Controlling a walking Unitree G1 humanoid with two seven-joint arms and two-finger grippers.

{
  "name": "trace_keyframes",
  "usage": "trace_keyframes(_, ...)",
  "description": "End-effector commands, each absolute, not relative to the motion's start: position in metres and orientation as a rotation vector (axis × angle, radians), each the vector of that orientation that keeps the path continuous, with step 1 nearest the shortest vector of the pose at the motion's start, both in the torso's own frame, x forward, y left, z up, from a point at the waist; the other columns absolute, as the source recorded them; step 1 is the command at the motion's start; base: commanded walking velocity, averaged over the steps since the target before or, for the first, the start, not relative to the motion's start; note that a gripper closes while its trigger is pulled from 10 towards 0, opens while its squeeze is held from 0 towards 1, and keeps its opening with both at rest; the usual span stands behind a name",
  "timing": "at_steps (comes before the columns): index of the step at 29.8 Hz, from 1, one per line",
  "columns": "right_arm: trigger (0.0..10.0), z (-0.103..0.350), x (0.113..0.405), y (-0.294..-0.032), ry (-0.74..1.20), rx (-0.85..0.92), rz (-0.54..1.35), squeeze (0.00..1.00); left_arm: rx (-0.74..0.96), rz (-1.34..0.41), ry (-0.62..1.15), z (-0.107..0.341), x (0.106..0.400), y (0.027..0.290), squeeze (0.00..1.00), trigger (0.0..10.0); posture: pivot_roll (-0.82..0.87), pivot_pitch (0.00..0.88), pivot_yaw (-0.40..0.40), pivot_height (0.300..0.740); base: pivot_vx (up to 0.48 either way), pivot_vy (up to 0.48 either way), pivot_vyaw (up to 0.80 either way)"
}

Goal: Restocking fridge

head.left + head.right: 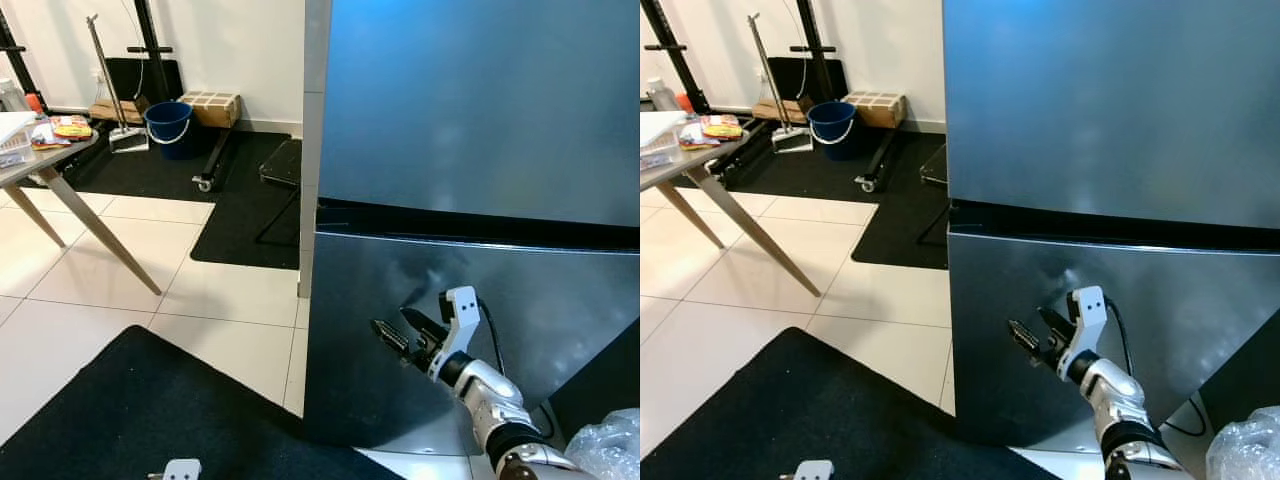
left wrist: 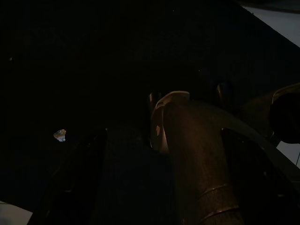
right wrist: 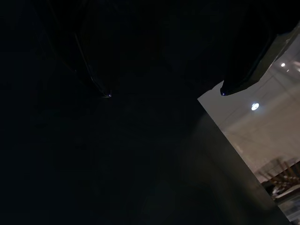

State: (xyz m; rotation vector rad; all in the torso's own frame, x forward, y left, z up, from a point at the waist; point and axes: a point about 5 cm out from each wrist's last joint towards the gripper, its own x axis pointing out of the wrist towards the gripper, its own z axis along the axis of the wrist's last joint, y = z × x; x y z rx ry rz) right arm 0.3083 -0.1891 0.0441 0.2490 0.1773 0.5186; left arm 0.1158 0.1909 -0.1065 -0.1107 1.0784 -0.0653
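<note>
A tall steel fridge (image 1: 470, 110) stands before me with its upper door shut and lower door (image 1: 380, 290) slightly ajar, a dark gap (image 1: 470, 225) between them. My right gripper (image 1: 390, 318) is raised in front of the lower door near its left side, open, with nothing between its black fingers. In the right wrist view the two fingertips (image 3: 107, 93) stand wide apart against the dark door face. My left arm (image 1: 175, 468) hangs low at the bottom edge over the black mat; its wrist view is very dark.
A crinkled clear plastic bag (image 1: 612, 445) lies at the lower right. A grey table (image 1: 50, 165) with packets stands at the left. A blue bucket (image 1: 168, 125), a cardboard box (image 1: 212, 105) and a black floor mat (image 1: 150, 410) are around.
</note>
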Motion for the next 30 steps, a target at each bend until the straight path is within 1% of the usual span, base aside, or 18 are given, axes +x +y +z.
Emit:
trace_keyframes(1,10.0,0.053,0.316,-0.185,0.141,0.231,0.515,0.0,-0.117,-0.061,1.105,-0.109,0.108,0.191,0.0,10.0,-0.06,0.0,-0.027,0.74,0.0,0.0,0.0)
trace_keyframes(8,10.0,0.057,0.321,-0.18,0.13,0.221,0.516,0.0,-0.119,-0.058,1.101,-0.109,0.109,0.191,0.0,10.0,-0.05,0.0,-0.028,0.74,0.0,0.0,0.0)
trace_keyframes(14,10.0,0.053,0.318,-0.18,0.145,0.218,0.51,0.0,-0.122,-0.058,1.102,-0.109,0.108,0.191,0.0,10.0,-0.05,0.0,-0.028,0.74,0.0,0.0,0.0)
trace_keyframes(18,10.0,0.025,0.298,-0.182,0.298,0.169,0.521,0.0,-0.124,-0.059,1.103,-0.109,0.108,0.19,0.0,10.0,-0.06,0.0,-0.031,0.74,0.0,0.0,0.0)
trace_keyframes(19,10.0,0.025,0.298,-0.182,0.298,0.169,0.521,0.0,-0.124,-0.059,1.103,-0.109,0.108,0.19,0.0,10.0,-0.06,0.0,-0.031,0.74,0.0,0.0,0.0)
trace_keyframes(21,10.0,0.004,0.281,-0.186,0.419,0.128,0.507,0.0,-0.126,-0.059,1.102,-0.109,0.108,0.189,0.0,10.0,-0.06,0.0,-0.031,0.74,0.0,0.0,0.0)
trace_keyframes(22,10.0,0.004,0.281,-0.186,0.419,0.128,0.507,0.0,-0.126,-0.059,1.102,-0.109,0.108,0.189,0.0,10.0,-0.06,0.0,-0.031,0.74,0.0,0.0,0.0)
trace_keyframes(26,10.0,-0.034,0.241,-0.198,0.631,0.055,0.414,0.0,-0.121,-0.061,1.098,-0.109,0.109,0.189,0.0,10.0,-0.06,0.0,-0.032,0.74,0.0,0.0,0.0)
trace_keyframes(27,10.0,-0.04,0.234,-0.2,0.661,0.05,0.392,0.0,-0.116,-0.062,1.097,-0.109,0.109,0.189,0.0,10.0,-0.06,0.0,-0.03,0.74,0.0,0.0,0.0)
trace_keyframes(28,10.0,-0.04,0.234,-0.2,0.661,0.05,0.392,0.0,-0.116,-0.062,1.097,-0.109,0.109,0.189,0.0,10.0,-0.06,0.0,-0.03,0.74,0.0,0.0,0.0)
trace_keyframes(29,10.0,-0.052,0.218,-0.205,0.731,0.04,0.337,0.0,-0.098,-0.066,1.102,-0.109,0.109,0.19,0.0,10.0,-0.06,0.0,-0.023,0.74,0.0,0.0,0.0)
trace_keyframes(30,10.0,-0.052,0.218,-0.205,0.731,0.04,0.337,0.0,-0.098,-0.066,1.102,-0.109,0.109,0.19,0.0,10.0,-0.06,0.0,-0.023,0.74,0.0,0.0,0.0)
